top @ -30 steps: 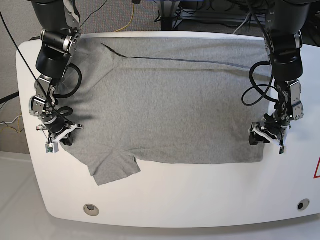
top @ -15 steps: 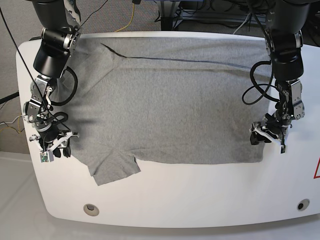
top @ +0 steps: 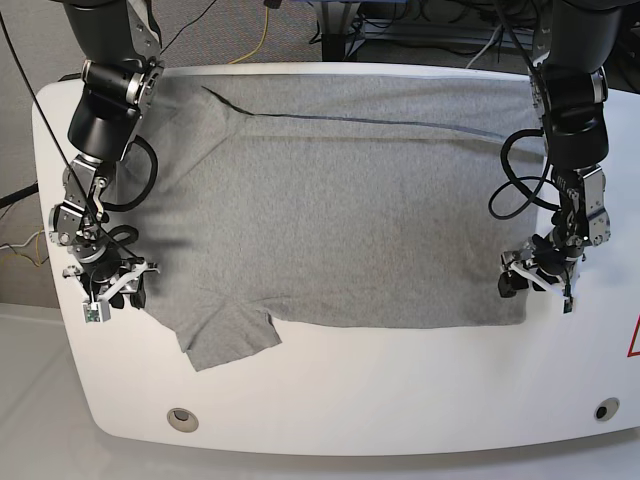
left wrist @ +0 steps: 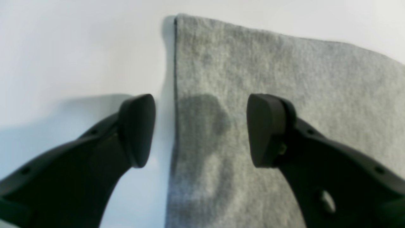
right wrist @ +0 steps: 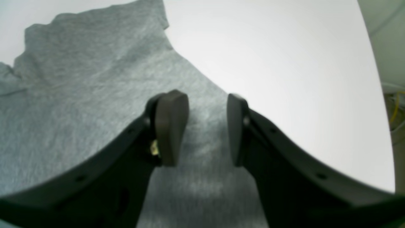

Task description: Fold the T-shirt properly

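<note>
The grey T-shirt (top: 340, 220) lies spread flat across the white table (top: 400, 390), with one sleeve (top: 230, 340) sticking out at the front left. My left gripper (top: 535, 281) hangs at the shirt's right edge. In the left wrist view it (left wrist: 201, 129) is open, one finger over bare table and the other over the T-shirt (left wrist: 269, 63), straddling the hem. My right gripper (top: 112, 288) is low at the shirt's left edge. Its jaws (right wrist: 207, 129) stand apart above the T-shirt (right wrist: 79, 79), gripping nothing.
Two round holes (top: 181, 418) (top: 606, 409) sit near the table's front edge. A red marking (top: 633, 340) shows at the right rim. Cables (top: 262, 30) and floor lie behind the table. A bare white strip runs in front of the shirt.
My right gripper went from shut to open and rose slightly. My left gripper opened wider.
</note>
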{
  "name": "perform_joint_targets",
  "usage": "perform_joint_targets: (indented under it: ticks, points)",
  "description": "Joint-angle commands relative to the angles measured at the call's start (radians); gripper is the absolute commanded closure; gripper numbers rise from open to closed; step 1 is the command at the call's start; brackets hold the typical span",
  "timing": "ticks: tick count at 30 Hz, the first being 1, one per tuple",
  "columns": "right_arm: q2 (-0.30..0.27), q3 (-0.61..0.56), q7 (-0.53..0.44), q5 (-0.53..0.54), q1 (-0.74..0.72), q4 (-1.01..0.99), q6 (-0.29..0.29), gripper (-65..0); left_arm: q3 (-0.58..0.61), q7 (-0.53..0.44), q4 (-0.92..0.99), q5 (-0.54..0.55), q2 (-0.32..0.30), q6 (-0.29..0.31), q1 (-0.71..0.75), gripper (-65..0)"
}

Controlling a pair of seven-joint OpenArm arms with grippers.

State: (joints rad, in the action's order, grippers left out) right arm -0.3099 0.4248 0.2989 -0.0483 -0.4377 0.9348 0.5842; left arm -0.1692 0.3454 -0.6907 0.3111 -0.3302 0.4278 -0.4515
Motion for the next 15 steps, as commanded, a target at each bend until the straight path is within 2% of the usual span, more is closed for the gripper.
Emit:
perform_joint_targets:
  ticks: [1, 15]
  points:
    - [-0.015, 0.001, -0.028, 0.017, -0.04, 0.03, 0.002, -23.3, -0.005, -0.025, -0.014, 0.013, -0.014, 0.005, -0.03, -38.4]
    - [-0.01, -0.004, -0.041, 0.013, -0.037, -0.008, -0.004, -23.3, 0.003, -0.016, 0.054, 0.013, -0.012, 0.011, -0.053, -37.3]
